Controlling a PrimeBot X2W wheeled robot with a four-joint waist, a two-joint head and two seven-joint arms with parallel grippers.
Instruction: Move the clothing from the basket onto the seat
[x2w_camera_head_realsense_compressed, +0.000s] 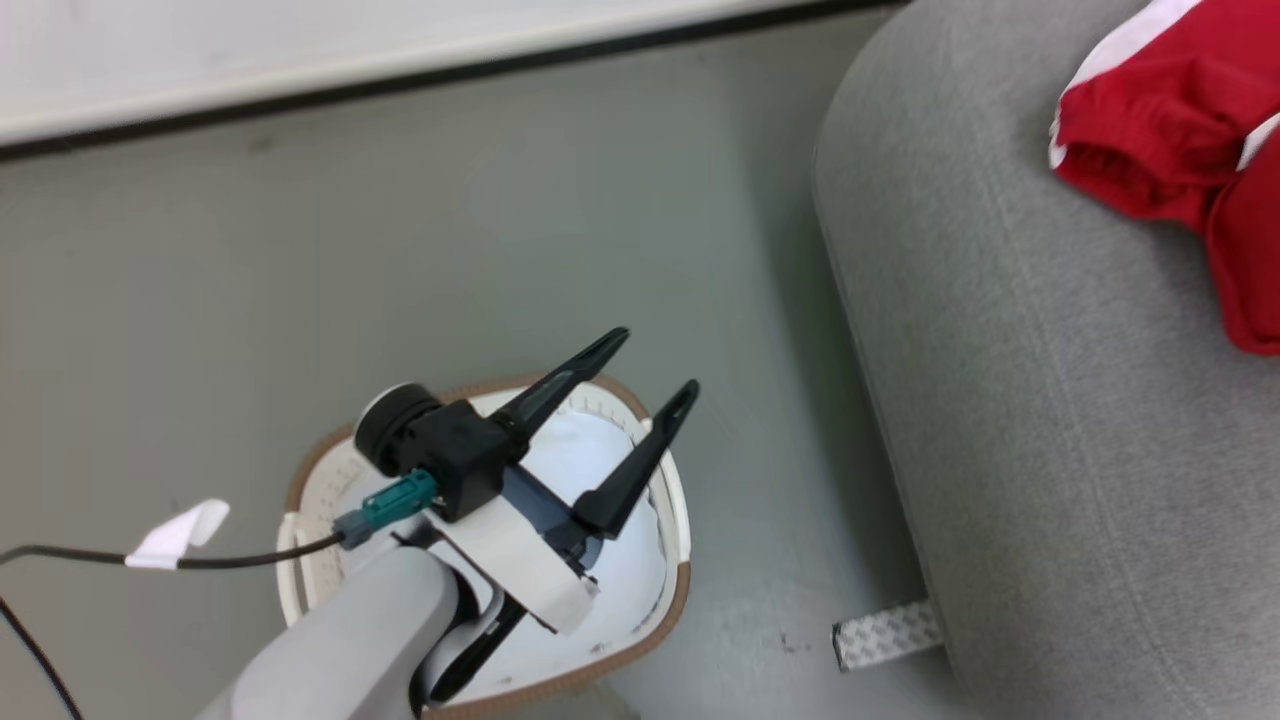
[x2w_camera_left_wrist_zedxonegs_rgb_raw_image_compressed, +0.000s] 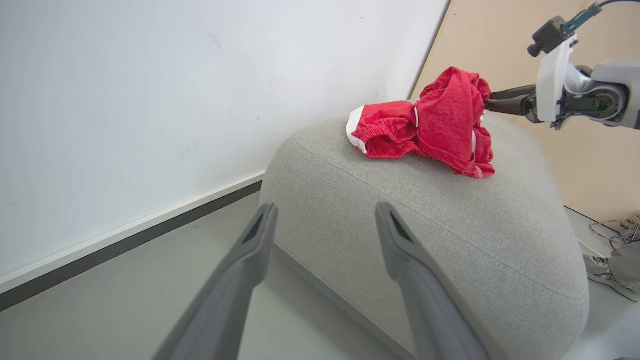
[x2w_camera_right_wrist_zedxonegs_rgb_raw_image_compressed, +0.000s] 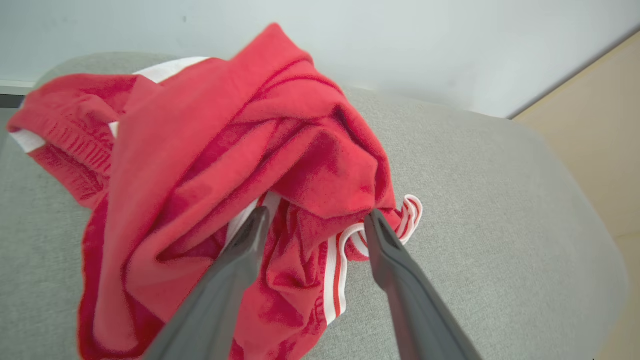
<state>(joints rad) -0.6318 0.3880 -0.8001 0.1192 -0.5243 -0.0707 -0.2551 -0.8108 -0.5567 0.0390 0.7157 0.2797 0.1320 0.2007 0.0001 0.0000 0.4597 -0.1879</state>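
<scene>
Drop-off on the seat, I judge.
My right claw (x2w_camera_right_wrist_zedxonegs_rgb_raw_image_compressed: 316, 217) stands wide, tips against the red clothing (x2w_camera_right_wrist_zedxonegs_rgb_raw_image_compressed: 200, 150) heaped near the seat's (x2w_camera_right_wrist_zedxonegs_rgb_raw_image_compressed: 475, 200) rounded end; my left claw (x2w_camera_head_realsense_compressed: 655, 362), also wide, hovers over the basket (x2w_camera_head_realsense_compressed: 680, 590). Next: back out without snagging cloth.

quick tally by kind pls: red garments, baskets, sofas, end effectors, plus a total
red garments: 2, as far as the heap shows
basket: 1
sofa: 1
end effectors: 2, left end effector and right end effector
total: 6
</scene>
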